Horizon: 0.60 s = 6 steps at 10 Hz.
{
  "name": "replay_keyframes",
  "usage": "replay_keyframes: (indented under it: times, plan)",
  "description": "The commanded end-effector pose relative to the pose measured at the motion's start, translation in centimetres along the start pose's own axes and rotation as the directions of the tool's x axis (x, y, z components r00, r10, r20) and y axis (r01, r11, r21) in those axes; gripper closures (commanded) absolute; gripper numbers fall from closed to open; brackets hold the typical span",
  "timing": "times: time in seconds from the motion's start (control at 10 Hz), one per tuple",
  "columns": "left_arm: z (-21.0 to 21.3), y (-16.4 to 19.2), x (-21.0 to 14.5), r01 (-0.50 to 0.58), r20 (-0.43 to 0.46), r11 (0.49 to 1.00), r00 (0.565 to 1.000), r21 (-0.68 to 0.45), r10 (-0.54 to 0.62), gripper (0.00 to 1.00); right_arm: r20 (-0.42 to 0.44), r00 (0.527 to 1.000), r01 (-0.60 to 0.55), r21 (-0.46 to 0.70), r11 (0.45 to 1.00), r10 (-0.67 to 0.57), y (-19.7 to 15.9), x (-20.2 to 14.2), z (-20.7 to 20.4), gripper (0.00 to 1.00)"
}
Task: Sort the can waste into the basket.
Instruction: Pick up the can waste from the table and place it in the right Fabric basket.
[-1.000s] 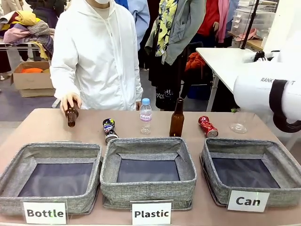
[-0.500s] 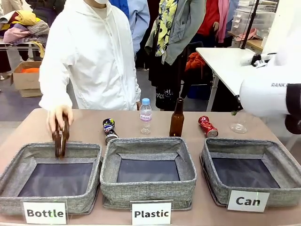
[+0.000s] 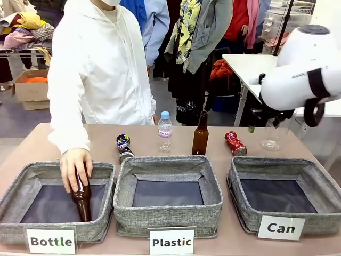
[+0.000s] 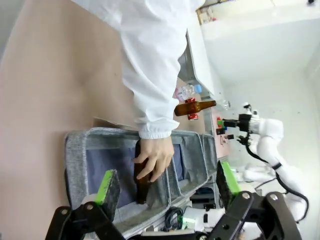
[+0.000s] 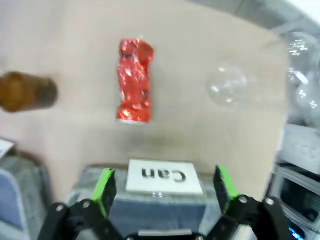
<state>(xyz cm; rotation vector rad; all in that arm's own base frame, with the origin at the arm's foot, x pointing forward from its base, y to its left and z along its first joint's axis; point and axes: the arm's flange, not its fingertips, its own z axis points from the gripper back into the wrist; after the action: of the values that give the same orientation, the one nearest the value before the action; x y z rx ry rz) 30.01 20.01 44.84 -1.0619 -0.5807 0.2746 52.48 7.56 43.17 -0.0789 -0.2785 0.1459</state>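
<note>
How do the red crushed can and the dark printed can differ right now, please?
Colour: the red can is red with silver ends; the dark can is blue-black with multicolour print. Place: the red can lies just behind the Can basket; the dark can lies behind the left corner of the Plastic basket, away from the Can basket. Both are crushed and lie on the table, outside every basket.

Looks down on a crushed red metal can (image 5: 134, 82) lying on a tan tabletop (image 5: 75, 40), apart from a brown glass bottle (image 5: 25, 91) and a clear cup (image 5: 227, 86). Nearer, a grey woven-fabric basket (image 5: 165, 212) with a white "Can" label (image 5: 164, 176), print upside down; black, green-padded right gripper (image 5: 164, 174) spread wide, empty.
</note>
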Motion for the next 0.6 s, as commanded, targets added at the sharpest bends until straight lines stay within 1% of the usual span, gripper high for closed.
replay_keyframes:
  times: [0.0,0.1,0.3,0.5]
  plan:
    - [2.8,-1.3,1.1,-0.145,-0.038,0.987,0.989,-0.064,0.143,0.00,-0.032,0.999,0.023,0.027,0.999,-0.022,2.1,3.1,-1.2,0.00]
    - [4.8,-2.1,2.4,-0.350,-0.168,0.921,0.931,-0.172,0.323,0.00,-0.051,0.999,0.018,0.041,0.999,-0.016,2.7,4.0,-2.6,0.00]
    - [6.7,-1.9,3.0,-0.363,-0.178,0.918,0.925,-0.159,0.335,0.00,-0.067,0.998,0.015,0.059,0.998,-0.011,3.8,5.2,-5.1,0.00]
    - [6.7,-1.8,3.0,-0.464,-0.274,0.871,0.869,-0.165,0.411,0.00,-0.102,0.994,0.036,0.038,0.999,-0.032,4.4,6.3,-7.9,0.00]
